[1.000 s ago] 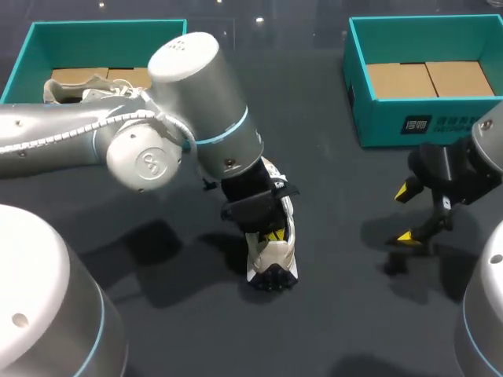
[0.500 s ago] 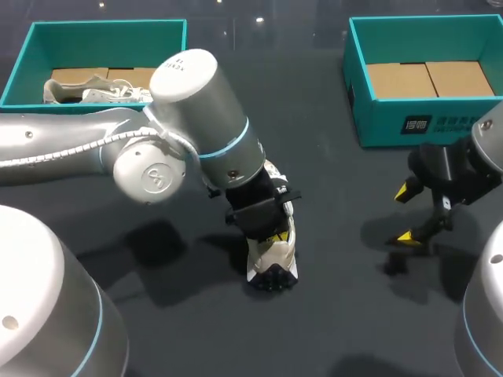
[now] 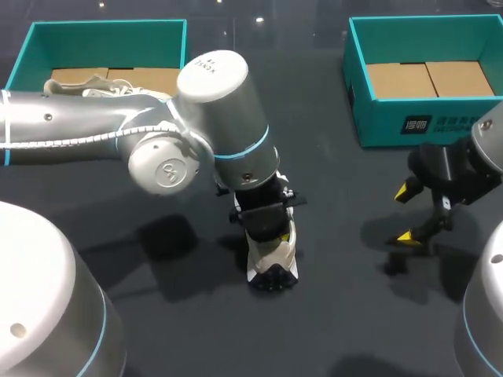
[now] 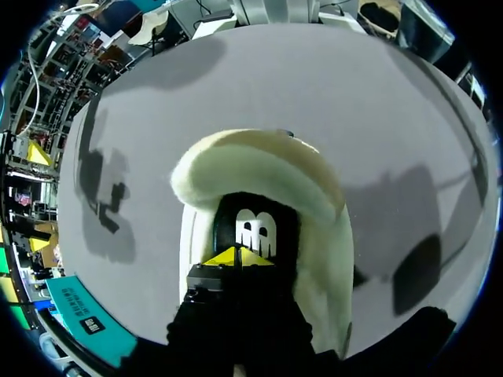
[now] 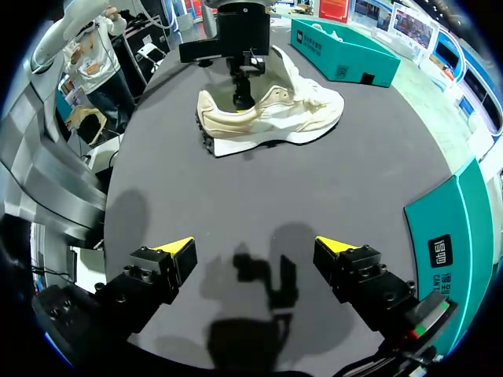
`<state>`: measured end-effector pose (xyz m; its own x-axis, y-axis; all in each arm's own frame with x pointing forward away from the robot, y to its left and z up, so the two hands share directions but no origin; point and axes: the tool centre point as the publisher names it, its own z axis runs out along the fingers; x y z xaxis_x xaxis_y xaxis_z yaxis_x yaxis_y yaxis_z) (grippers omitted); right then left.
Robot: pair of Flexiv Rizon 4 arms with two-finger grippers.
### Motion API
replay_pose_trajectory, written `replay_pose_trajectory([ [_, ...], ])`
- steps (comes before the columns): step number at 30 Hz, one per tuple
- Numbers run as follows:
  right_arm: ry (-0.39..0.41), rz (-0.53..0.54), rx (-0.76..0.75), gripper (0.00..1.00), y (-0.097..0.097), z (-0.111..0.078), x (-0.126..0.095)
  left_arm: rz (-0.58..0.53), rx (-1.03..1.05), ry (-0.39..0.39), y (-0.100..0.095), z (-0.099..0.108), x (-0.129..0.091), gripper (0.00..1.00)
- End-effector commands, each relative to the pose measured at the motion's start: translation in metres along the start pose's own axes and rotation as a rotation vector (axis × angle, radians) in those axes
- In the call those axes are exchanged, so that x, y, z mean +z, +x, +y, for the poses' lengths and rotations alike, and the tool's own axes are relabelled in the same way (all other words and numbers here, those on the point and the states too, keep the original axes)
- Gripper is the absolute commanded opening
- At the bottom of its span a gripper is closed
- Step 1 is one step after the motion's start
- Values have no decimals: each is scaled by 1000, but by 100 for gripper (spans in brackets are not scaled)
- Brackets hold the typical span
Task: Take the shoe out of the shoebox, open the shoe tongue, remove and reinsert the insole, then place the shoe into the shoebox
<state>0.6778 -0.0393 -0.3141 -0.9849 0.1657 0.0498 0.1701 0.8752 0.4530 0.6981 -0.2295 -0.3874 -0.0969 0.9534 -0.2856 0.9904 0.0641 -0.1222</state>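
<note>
1. The shoe (image 3: 272,261) stands on the dark desk (image 3: 338,314) near its centre, with its heel towards 6 o'clock, outside both boxes.
2. The left end effector (image 4: 238,257) dips into the shoe's mouth. Its yellow tips are pressed together, and whether they pinch anything cannot be told.
3. The right end effector (image 3: 403,214) hangs at 3 o'clock, well apart from the shoe, with its fingers spread and holding nothing.
4. A teal shoebox (image 3: 102,26) at 11 o'clock holds another shoe (image 3: 98,85).
5. The second teal shoebox (image 3: 409,118) sits at 1 o'clock.
</note>
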Motion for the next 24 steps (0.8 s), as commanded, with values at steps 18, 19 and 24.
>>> replay_pose_trajectory([
  [18, 4, -2, 1, 100, 1, 0, 0, 71, 5, -20, -6, -3, 26, 0],
  [19, 4, -2, 1, 100, 1, 0, 0, 82, 11, -14, -2, -3, 25, 0],
  [24, 4, -2, 1, 100, 1, 0, 0, 173, 31, -33, 17, -5, 15, 0],
])
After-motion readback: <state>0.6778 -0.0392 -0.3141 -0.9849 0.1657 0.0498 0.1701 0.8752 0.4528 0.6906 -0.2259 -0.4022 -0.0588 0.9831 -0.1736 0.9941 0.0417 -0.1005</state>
